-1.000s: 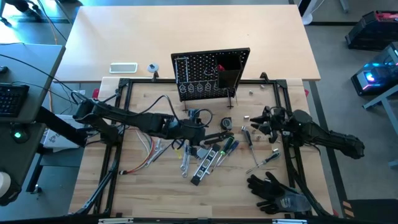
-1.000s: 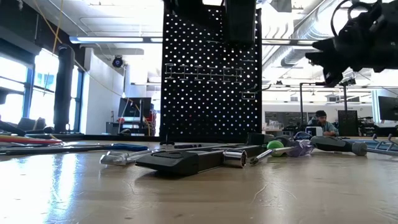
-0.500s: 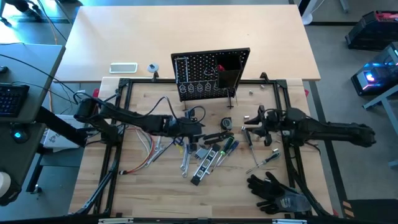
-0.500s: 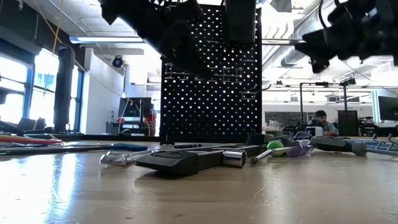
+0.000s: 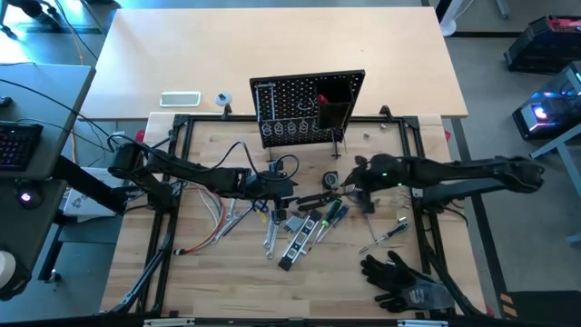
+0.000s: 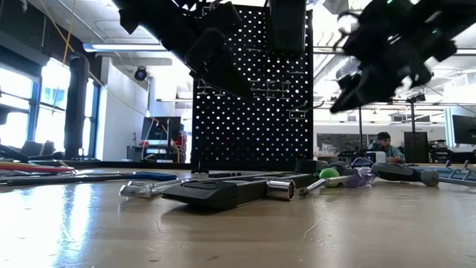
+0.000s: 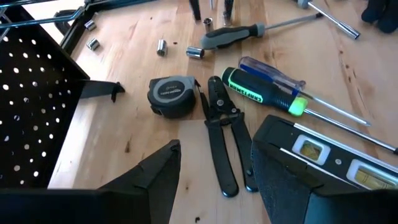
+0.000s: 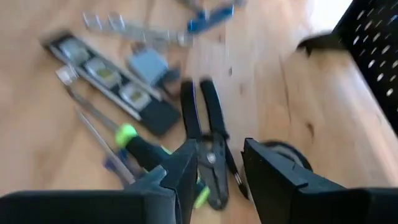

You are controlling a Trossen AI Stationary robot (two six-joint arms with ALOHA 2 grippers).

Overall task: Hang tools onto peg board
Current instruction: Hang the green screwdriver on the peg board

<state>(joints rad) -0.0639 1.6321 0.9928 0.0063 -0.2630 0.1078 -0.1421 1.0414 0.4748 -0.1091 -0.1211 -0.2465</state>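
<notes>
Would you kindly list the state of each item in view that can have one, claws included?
Left claw: open, empty, above the pliers.
Right claw: open, empty, also above the pliers.
Pliers: flat on the table, handles slightly apart.
Tape measure: lying on the table beside the pliers.
Green-handled driver: lying on the table.
Peg board: upright.

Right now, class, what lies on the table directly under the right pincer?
Under the right pincer lie the black pliers, beside a green-handled screwdriver and a tape measure. The pliers' tips show between the pincer's fingers.
</notes>
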